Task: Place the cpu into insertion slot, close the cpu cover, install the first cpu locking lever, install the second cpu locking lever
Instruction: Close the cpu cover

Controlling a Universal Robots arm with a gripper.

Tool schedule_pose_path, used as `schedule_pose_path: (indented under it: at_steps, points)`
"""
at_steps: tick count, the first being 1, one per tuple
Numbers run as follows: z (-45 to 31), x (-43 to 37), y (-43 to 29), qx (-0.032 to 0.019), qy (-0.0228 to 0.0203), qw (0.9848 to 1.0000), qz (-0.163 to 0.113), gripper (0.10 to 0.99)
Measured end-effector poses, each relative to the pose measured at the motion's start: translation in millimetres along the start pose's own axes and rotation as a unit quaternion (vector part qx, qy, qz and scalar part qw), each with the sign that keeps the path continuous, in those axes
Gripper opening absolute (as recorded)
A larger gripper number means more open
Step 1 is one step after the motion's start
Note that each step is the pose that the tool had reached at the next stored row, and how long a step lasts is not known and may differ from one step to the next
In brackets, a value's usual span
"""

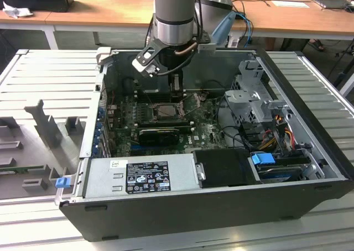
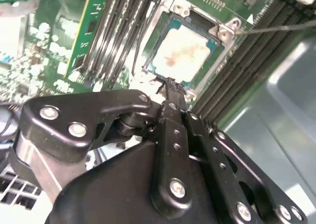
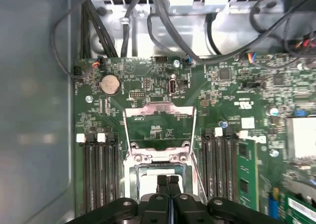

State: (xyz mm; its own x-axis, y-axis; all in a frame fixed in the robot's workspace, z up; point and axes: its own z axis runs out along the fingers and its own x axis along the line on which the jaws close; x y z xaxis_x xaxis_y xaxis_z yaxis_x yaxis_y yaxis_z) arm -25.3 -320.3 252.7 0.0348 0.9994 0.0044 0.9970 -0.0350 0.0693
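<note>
The cpu (image 2: 181,54), a pale square chip, lies in the insertion slot (image 2: 174,21) on the green motherboard. The cpu cover (image 3: 159,111), a thin silvery frame, stands swung open behind the slot, with the board showing through its cut-out. A thin locking lever (image 2: 276,27) sticks out raised beside the socket. My gripper (image 2: 170,86) hangs just above the near edge of the chip, its black fingers (image 3: 168,182) pressed together with nothing between them. In the exterior view the gripper (image 1: 176,85) hangs inside the open computer case over the slot (image 1: 166,111).
Long black memory slots (image 3: 96,169) flank the socket on both sides. A power supply (image 1: 144,176) fills the case front, a drive cage (image 1: 251,96) with cables stands at the exterior view's right, and grey fixtures (image 1: 44,124) lie outside the case at its left.
</note>
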Motion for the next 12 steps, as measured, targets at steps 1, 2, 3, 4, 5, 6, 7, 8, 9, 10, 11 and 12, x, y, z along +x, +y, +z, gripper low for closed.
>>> schedule_pose_path:
  at_steps: [1,2,3,4,5,6,7,8,9,10,11,12]
  points:
    - [-4.6,0.0,0.4,0.0001,0.0000,1.0000,0.000,0.106]
    - [-6.9,0.0,1.1,0.0004,-0.0001,1.0000,0.000,0.106]
    - [-7.2,0.2,3.7,0.0018,0.0001,1.0000,0.000,0.106]
    - [-6.8,0.4,9.3,0.0056,0.0009,1.0000,0.000,0.106]
    - [-6.6,0.5,14.4,0.0085,0.0014,1.0000,0.000,0.106]
    - [-6.1,0.7,21.7,0.0121,0.0021,0.9999,0.000,0.106]
    - [-5.8,0.8,26.0,0.0134,0.0026,0.9999,0.000,0.106]
    - [-4.9,1.1,32.9,0.0146,0.0032,0.9999,-0.003,0.106]
    - [-4.3,1.2,35.3,0.0149,0.0037,0.9998,-0.012,0.106]
    - [-3.6,1.3,39.5,0.0153,0.0043,0.9996,-0.024,0.106]
    - [-2.7,1.6,45.3,0.0155,0.0046,0.9995,-0.027,0.106]
    - [-1.4,2.0,55.3,0.0156,0.0047,0.9995,-0.027,0.106]
